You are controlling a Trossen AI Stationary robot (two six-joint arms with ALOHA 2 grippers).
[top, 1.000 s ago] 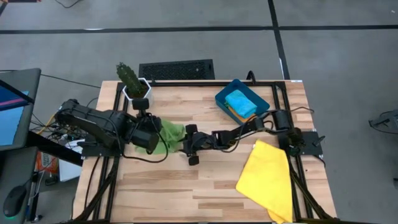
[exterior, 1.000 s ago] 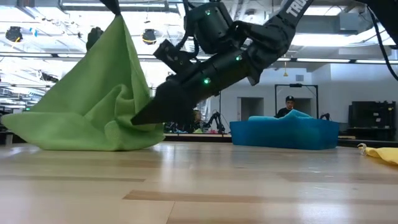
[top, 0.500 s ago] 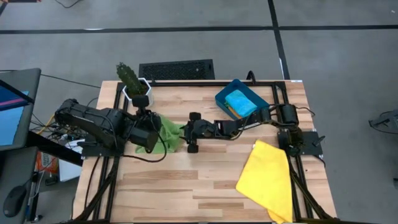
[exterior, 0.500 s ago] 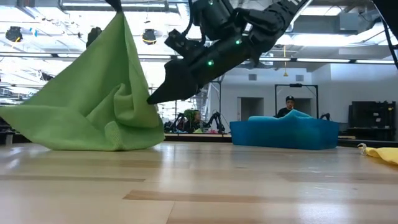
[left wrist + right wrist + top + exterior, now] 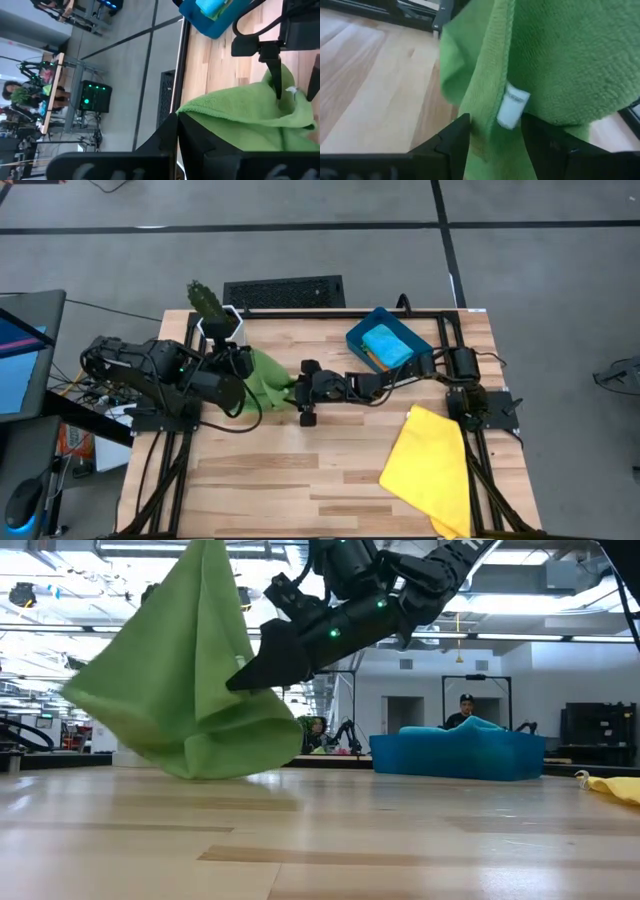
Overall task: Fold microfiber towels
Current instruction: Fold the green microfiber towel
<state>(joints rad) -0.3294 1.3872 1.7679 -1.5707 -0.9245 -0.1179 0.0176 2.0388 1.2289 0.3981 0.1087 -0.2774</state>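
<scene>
The left gripper (image 5: 238, 365) is clamped on the top of a green towel (image 5: 190, 680), which hangs below its jaws, its bottom edge still touching the table (image 5: 330, 470). The right gripper (image 5: 492, 137) has its fingers spread either side of a hanging edge bearing a white tag (image 5: 512, 111); its writing cannot be read.

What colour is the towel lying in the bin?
Light blue towel in the bin; the high view shows it best.

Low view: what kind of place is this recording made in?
Probably a robotics lab or workshop: behind the wooden table are overhead light rails, more equipment stands, and a person at a workstation.
</scene>
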